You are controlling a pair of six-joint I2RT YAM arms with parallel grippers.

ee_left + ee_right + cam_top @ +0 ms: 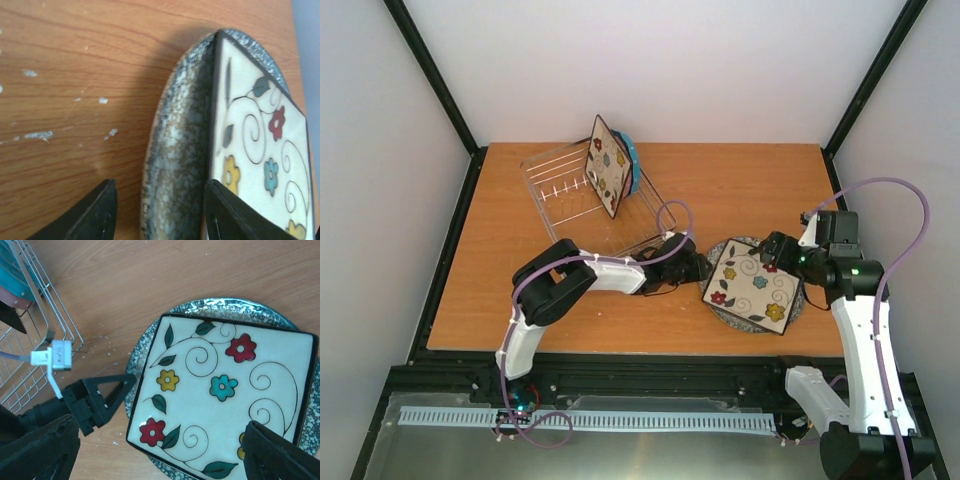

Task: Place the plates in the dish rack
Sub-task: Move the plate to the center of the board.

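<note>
A round grey speckled plate (pixel 718 303) lies on the table at the right, with a square cream flower plate (pixel 756 286) on top of it. My left gripper (pixel 698 266) is open at the grey plate's left rim. In the left wrist view (pixel 160 186) its jaws straddle that rim (pixel 177 160), beside the square plate (pixel 260 145). My right gripper (pixel 775 252) is open and empty above the square plate (pixel 220 390), its fingers (pixel 40 450) wide apart. The wire dish rack (pixel 575 200) holds another square flower plate (pixel 608 165) and a blue plate (pixel 633 160), both upright.
The rack's near corner (pixel 35 340) is close to the left of the stacked plates. My left gripper's finger (pixel 102 395) shows in the right wrist view, touching the grey plate's rim (pixel 135 365). Black frame posts stand at the table's back corners.
</note>
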